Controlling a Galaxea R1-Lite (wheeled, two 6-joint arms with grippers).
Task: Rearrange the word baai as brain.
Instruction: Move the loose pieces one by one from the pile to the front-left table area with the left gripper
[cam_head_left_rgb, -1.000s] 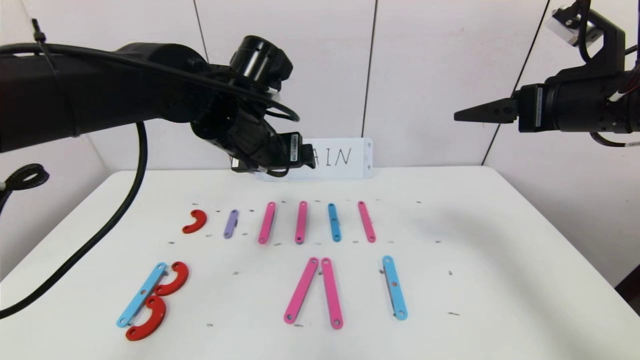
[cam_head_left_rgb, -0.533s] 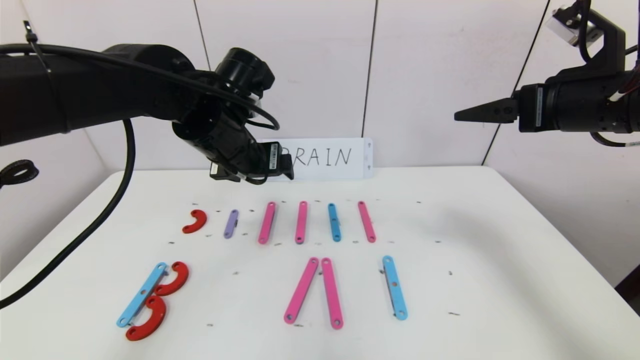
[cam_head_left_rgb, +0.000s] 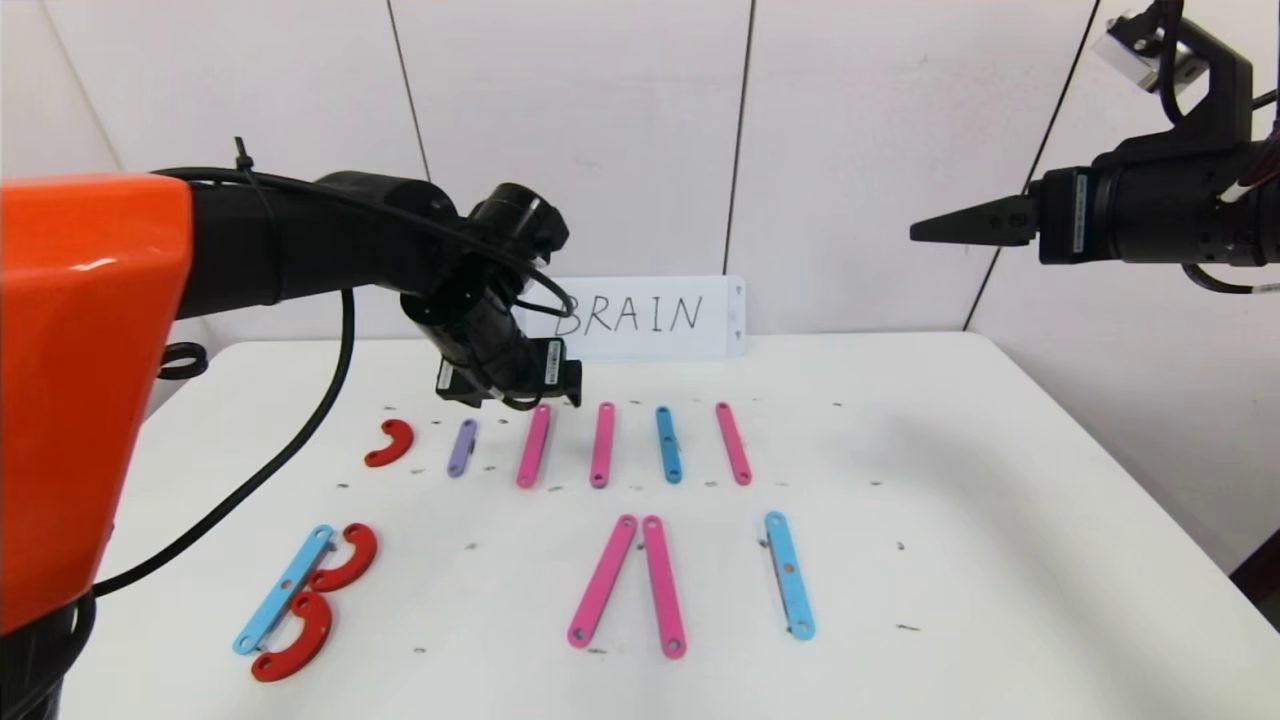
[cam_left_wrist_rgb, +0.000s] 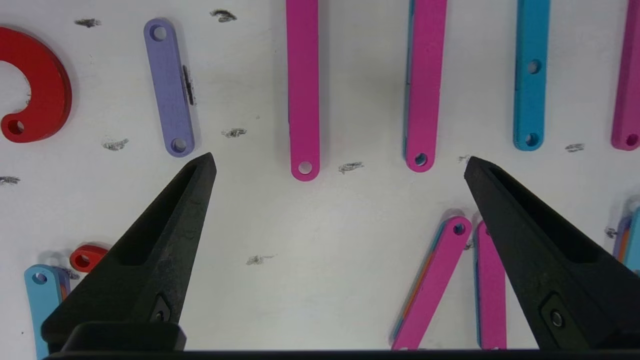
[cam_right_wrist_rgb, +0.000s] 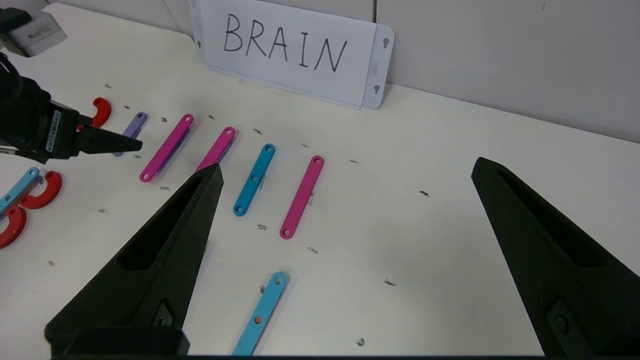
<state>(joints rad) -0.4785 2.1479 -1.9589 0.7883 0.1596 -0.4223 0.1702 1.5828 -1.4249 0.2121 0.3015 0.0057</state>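
Observation:
The letters lie on the white table (cam_head_left_rgb: 1000, 480). In the front row a light-blue bar (cam_head_left_rgb: 283, 590) with two red curves (cam_head_left_rgb: 345, 558) forms a B. Two pink bars (cam_head_left_rgb: 603, 580) lean together, and a light-blue bar (cam_head_left_rgb: 789, 575) lies alone. The back row holds a red curve (cam_head_left_rgb: 390, 442), a purple bar (cam_head_left_rgb: 461, 447), pink bars (cam_head_left_rgb: 534, 446) and a blue bar (cam_head_left_rgb: 668, 444). My left gripper (cam_head_left_rgb: 520, 398) hovers open and empty over the back row. In its wrist view (cam_left_wrist_rgb: 340, 165) it spans two pink bars (cam_left_wrist_rgb: 303, 90). My right gripper (cam_head_left_rgb: 930, 230) is parked high at the right, open (cam_right_wrist_rgb: 347, 166).
A white card (cam_head_left_rgb: 650, 315) with handwritten BRAIN leans on the wall at the table's back edge. Small black marks dot the tabletop. The right part of the table holds no pieces.
My left gripper has moved left and down from in front of the card to just above the back row. The card's whole word now shows. The pieces and right arm have not moved.

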